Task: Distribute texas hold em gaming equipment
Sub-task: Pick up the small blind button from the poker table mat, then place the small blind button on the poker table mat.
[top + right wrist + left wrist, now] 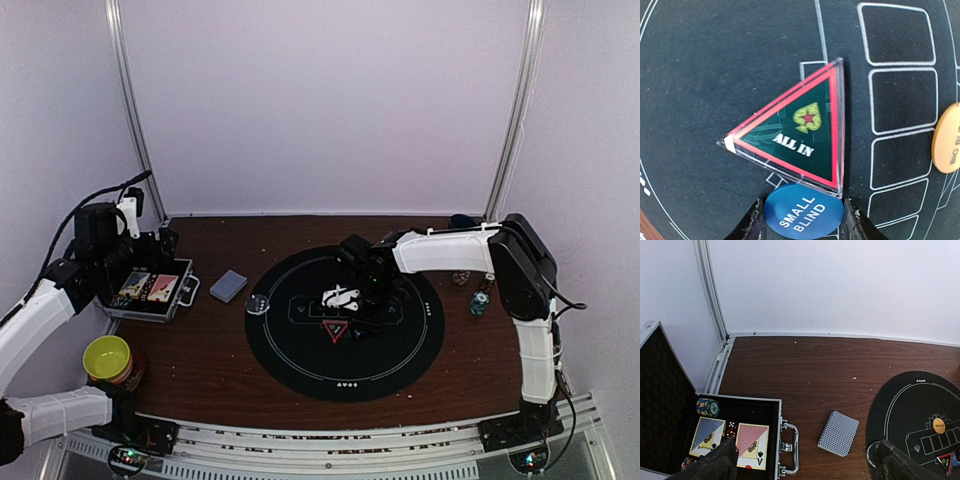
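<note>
On the round black mat (695, 70) lies a red-edged "ALL IN" triangle marker (800, 132) (333, 331). Its lower corner overlaps a blue "SMALL BLIND" button (803, 211). My right gripper (803, 226) (358, 320) is down on the mat, its two fingers pressing the button's left and right edges. An orange "BIG BLIND" button (949, 145) (939, 425) lies to the right. A grey-blue-backed deck of cards (838, 433) (228, 285) rests on the wood beside the mat. My left gripper (807, 465) (155, 248) hovers wide open and empty above the case and the deck.
An open aluminium case (774, 412) (185, 296) at the left holds striped chips (707, 407), dice and two card boxes (752, 445). A yellow-green bowl (107, 357) stands near the front left. Small items (480, 300) sit right of the mat, beside the right arm.
</note>
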{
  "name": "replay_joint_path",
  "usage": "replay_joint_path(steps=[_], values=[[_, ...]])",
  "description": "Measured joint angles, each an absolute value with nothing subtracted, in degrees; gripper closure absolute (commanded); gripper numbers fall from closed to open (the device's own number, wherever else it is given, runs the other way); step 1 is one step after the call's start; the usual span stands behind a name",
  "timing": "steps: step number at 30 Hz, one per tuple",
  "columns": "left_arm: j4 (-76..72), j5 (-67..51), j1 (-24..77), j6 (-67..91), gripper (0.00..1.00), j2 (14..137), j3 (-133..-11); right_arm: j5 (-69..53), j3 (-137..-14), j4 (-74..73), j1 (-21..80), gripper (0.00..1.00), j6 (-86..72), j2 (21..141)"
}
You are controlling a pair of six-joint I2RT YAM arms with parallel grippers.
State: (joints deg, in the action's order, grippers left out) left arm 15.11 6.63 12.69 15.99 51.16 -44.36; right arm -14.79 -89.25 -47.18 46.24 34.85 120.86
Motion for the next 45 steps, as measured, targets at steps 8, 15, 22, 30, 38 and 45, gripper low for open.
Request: replay_joint_path(steps=[8, 15, 22, 30, 38, 45], values=[[15.1, 6.6, 12.7, 16.0, 0.02, 51.1, -44.4, -15.0, -89.3, -47.2, 46.3, 0.59, 34.8, 120.8], [15.1, 6.6, 12.7, 16.0, 0.02, 51.1, -44.4, -15.6, -89.4, -47.7, 44.7, 0.62, 34.5, 120.7], [15.1, 6.6, 12.7, 16.0, 0.02, 51.1, -44.4, -15.1, -92.8, -50.5, 39.6, 0.61, 33.9, 120.7], [15.1, 6.6, 12.7, 16.0, 0.02, 51.1, -44.4, -8.3, -108.2, -49.3, 38.1, 0.58, 29.1, 126.8], [15.1, 6.6, 12.7, 16.0, 0.02, 51.1, -44.4, 1.8, -129.8, -46.1, 37.8, 0.59, 23.4, 143.8], [15.1, 6.6, 12.7, 16.0, 0.02, 51.1, -44.4, 6.7, -130.3, -40.3, 37.0, 0.56, 21.7, 146.6]])
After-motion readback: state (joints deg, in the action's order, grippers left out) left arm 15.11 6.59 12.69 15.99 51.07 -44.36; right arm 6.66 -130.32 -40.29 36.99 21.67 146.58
